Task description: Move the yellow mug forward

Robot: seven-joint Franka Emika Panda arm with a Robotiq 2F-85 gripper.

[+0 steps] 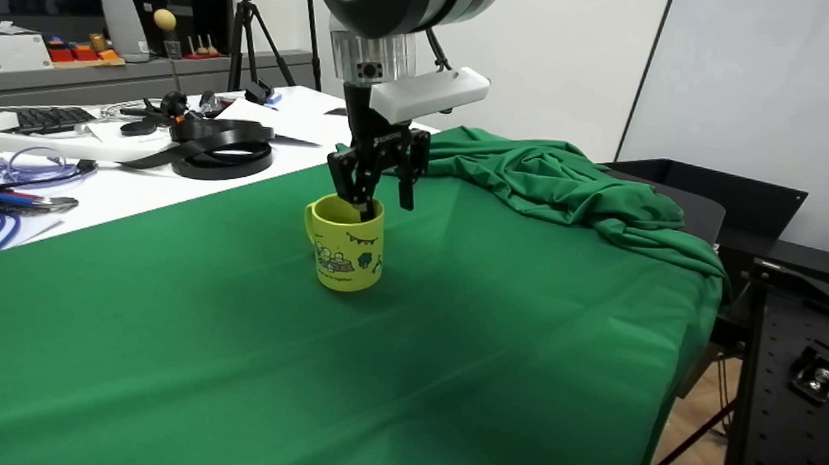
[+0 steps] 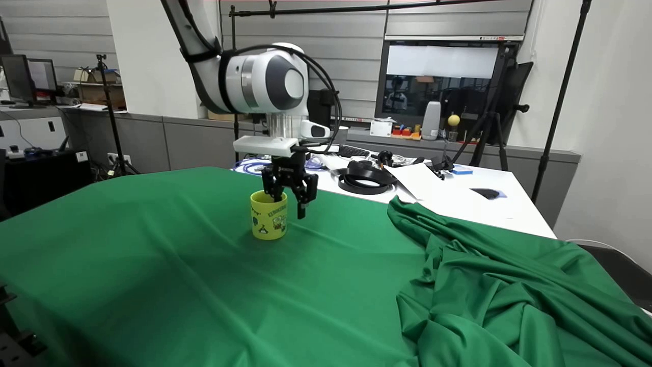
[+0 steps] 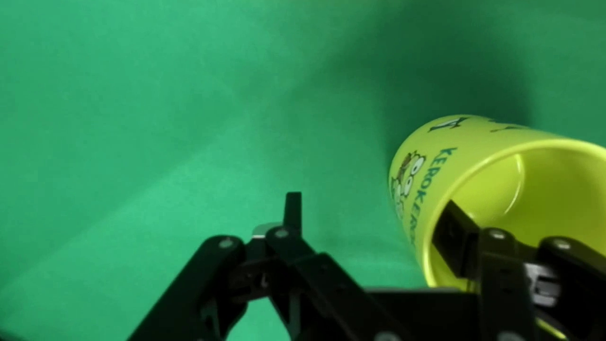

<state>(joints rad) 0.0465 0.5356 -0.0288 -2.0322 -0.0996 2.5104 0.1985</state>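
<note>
Straddling the wall of the yellow mug, your gripper sits spread, all hard black angular linkages: one finger dips inside the mouth, another finger hangs outside over fabric, apart from the mug. Whether the inner finger touches the wall, cannot tell. Above that you have a smooth white bar, a see-through collar, then the rounded white-and-grey arm. Mug: upright, shiny yellow cylinder, slick interior, round rim, loop handle on its side, dark cartoon print, teal "KEROKE" lettering partly readable in the wrist view. It stands on your green cloth, matte, soft, shallow creases running across, dark shadow by the base. Farther along, a bunched heap of the same-coloured fabric, thick rolling folds, shows in both exterior views. Past the cloth edge you get a flat white table: wide black band coiled in loops, thin sheets of paper, blue cables in curls, flat dark keyboard. Behind it, a grey ledge with a tall tapered white device, round yellow ball beside that, slim black tripod nearby. Opposite side: black plate dotted with small holes.
</note>
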